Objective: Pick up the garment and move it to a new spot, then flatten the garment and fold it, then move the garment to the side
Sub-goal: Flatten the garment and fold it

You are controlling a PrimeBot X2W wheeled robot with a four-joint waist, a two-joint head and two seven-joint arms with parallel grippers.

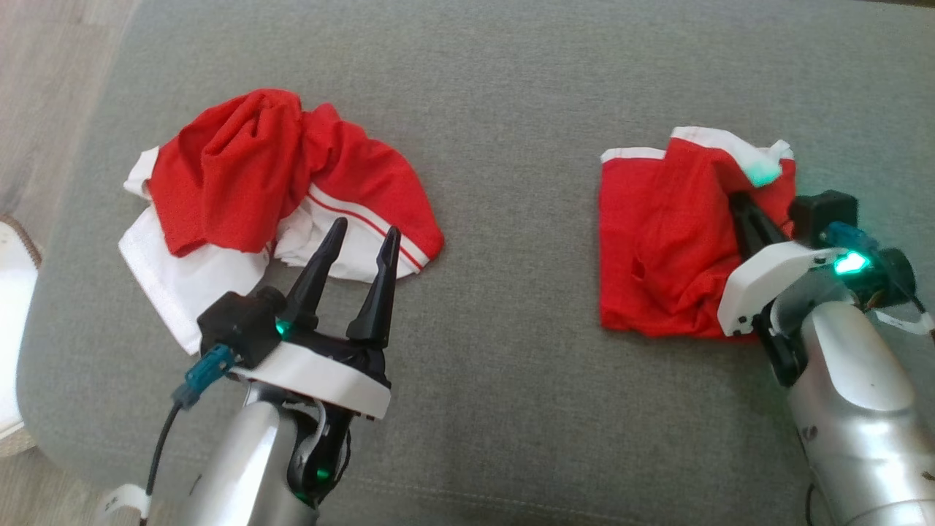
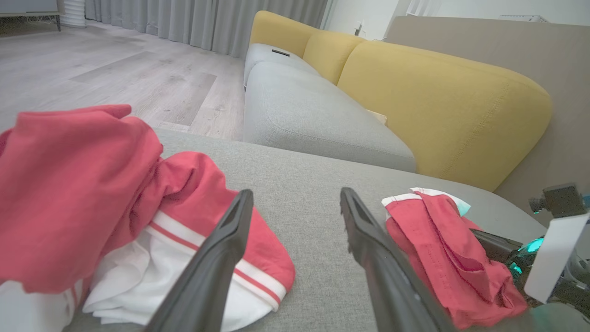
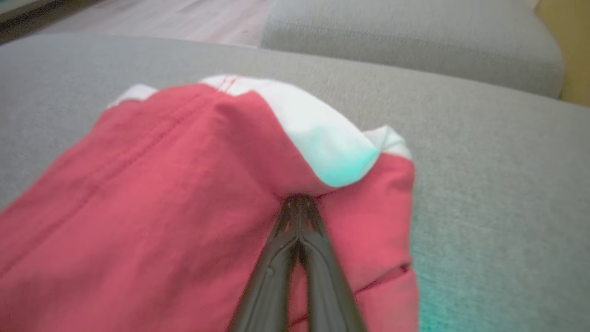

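Fingers of left gripper (image 1: 367, 226): spread wide, empty, just beside crumpled red-and-white garment (image 1: 241, 161).
Fingers of right gripper (image 1: 736, 199): pressed together, pinching fold of folded red garment (image 1: 661, 248), right side of grey cushion (image 1: 511, 109).
Hidden: its tips, under raised fold.

At right, folded red garment (image 1: 657, 248), white-trimmed, at left, well apart, crumpled red-and-white garment (image 1: 241, 168), heaped

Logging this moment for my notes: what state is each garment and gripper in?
Left garment: crumpled heap, not held.
Right garment: roughly folded, pinched near its white band.
Left gripper: open, holding nothing.
Right gripper: shut on the right garment.
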